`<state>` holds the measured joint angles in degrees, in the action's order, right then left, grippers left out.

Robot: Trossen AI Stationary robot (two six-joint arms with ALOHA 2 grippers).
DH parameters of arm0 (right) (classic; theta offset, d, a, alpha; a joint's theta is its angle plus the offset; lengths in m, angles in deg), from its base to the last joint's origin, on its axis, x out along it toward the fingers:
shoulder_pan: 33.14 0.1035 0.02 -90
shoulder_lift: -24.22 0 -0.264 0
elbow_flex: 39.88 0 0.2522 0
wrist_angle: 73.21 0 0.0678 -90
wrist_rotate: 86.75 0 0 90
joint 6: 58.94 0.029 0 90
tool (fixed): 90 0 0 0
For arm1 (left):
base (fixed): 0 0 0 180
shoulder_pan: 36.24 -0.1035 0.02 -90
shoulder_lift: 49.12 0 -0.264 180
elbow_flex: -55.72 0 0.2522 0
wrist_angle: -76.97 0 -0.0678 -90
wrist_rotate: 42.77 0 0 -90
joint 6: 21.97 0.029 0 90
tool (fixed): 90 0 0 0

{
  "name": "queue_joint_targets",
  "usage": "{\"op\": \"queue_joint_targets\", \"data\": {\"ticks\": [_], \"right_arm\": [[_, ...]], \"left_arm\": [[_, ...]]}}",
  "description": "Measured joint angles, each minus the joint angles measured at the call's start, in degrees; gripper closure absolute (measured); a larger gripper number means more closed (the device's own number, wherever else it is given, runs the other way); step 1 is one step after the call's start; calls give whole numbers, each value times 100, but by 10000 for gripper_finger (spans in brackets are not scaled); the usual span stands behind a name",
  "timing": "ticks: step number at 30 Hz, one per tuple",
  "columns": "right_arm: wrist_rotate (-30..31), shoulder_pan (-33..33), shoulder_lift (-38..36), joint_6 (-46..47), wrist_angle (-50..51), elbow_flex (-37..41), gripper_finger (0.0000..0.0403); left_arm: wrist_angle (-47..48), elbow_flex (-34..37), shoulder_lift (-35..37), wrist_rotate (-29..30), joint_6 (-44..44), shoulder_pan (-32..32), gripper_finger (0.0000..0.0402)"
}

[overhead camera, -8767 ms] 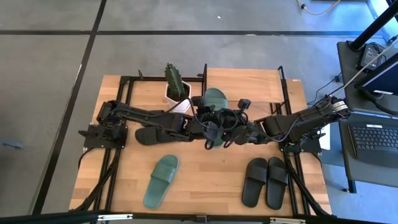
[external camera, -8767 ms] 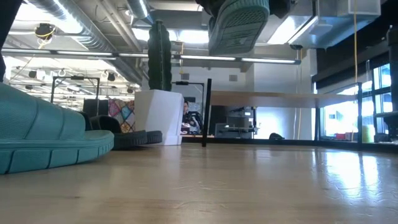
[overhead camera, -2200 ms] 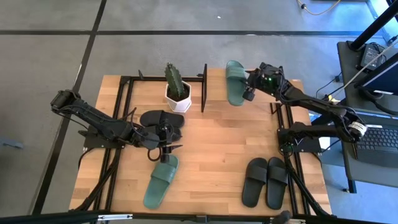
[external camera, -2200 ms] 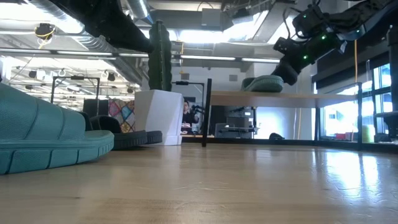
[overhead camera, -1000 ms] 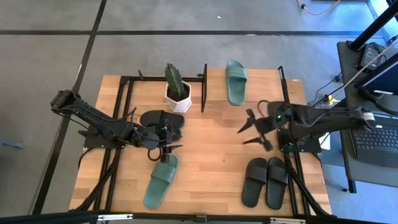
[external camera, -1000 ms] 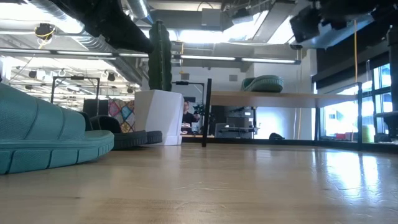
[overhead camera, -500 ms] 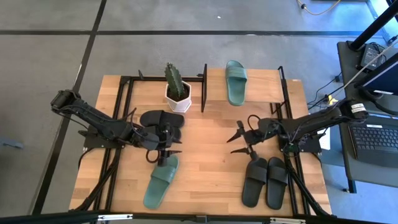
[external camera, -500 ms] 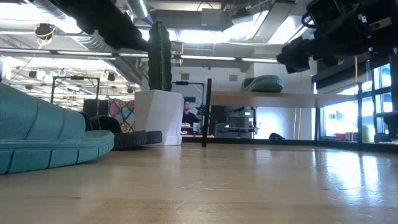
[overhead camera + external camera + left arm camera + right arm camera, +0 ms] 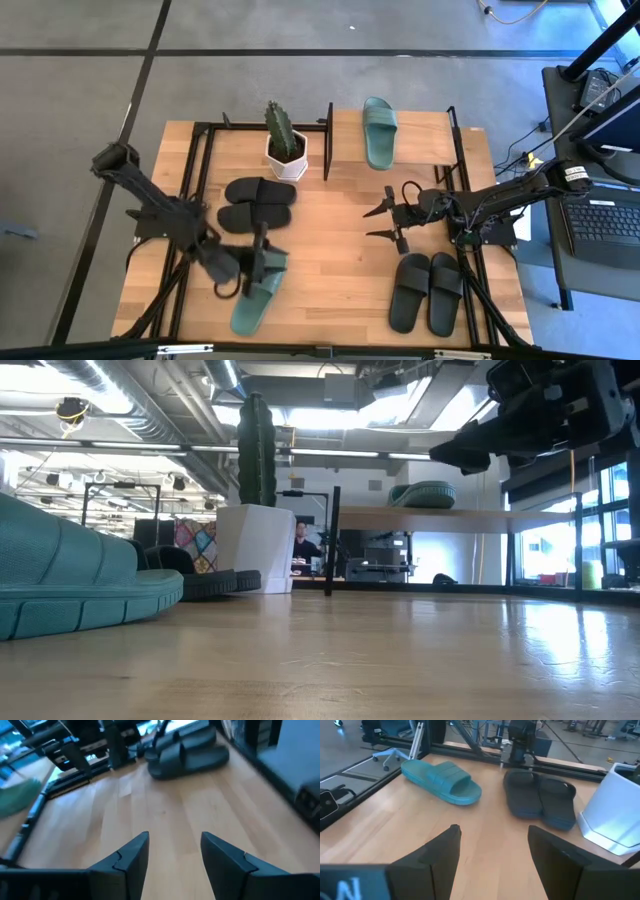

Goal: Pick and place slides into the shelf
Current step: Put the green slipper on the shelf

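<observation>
One sage-green slide (image 9: 379, 132) lies on the shelf's wooden top board (image 9: 420, 135); the low view shows this slide (image 9: 425, 493) there too. The other green slide (image 9: 250, 297) lies on the table near its front left. My left gripper (image 9: 260, 265) hovers open over that slide's far end, and only bare table shows between its fingers in the left wrist view (image 9: 172, 850). My right gripper (image 9: 378, 222) hangs open above mid-table, right of centre, pointing left toward the green slide (image 9: 442, 780) and a black pair (image 9: 540, 800).
A black pair (image 9: 255, 203) lies left of centre, and another black pair (image 9: 425, 290) lies at the near right, close under my right arm. A cactus in a white pot (image 9: 283, 145) stands at the back, beside the shelf's black post (image 9: 328, 140).
My left gripper has swung from beside the left black pair toward the table's near edge, over the green slide, rolling as it went. My right gripper has come down and a little toward the near edge. Both have opened partway.
</observation>
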<state>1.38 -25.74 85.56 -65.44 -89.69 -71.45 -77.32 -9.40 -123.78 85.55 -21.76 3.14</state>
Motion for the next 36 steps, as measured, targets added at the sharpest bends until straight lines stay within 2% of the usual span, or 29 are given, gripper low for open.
{"op": "queue_joint_targets", "data": {"ticks": [3,5,10,18,24,29,36], "right_arm": [[30,0,0,7,1,0,171],[32,0,0,7,-1,0,171],[32,0,0,4,-54,-2,171],[32,0,0,4,-79,-2,171],[32,0,0,3,-79,-3,171],[32,0,0,4,-77,-4,171],[32,0,0,4,-76,-4,171]], "left_arm": [[1115,-645,-580,533,-221,377,231],[1768,-1018,-1001,641,-571,541,231],[2731,-1659,-1876,308,-1671,819,231],[3947,-2405,-2782,-139,-3364,1146,231],[4681,-2683,-3352,-478,-4085,1212,231],[5278,-2744,-3815,-501,-4459,1173,231],[5470,-2758,-4006,-459,-4510,1126,231]]}}
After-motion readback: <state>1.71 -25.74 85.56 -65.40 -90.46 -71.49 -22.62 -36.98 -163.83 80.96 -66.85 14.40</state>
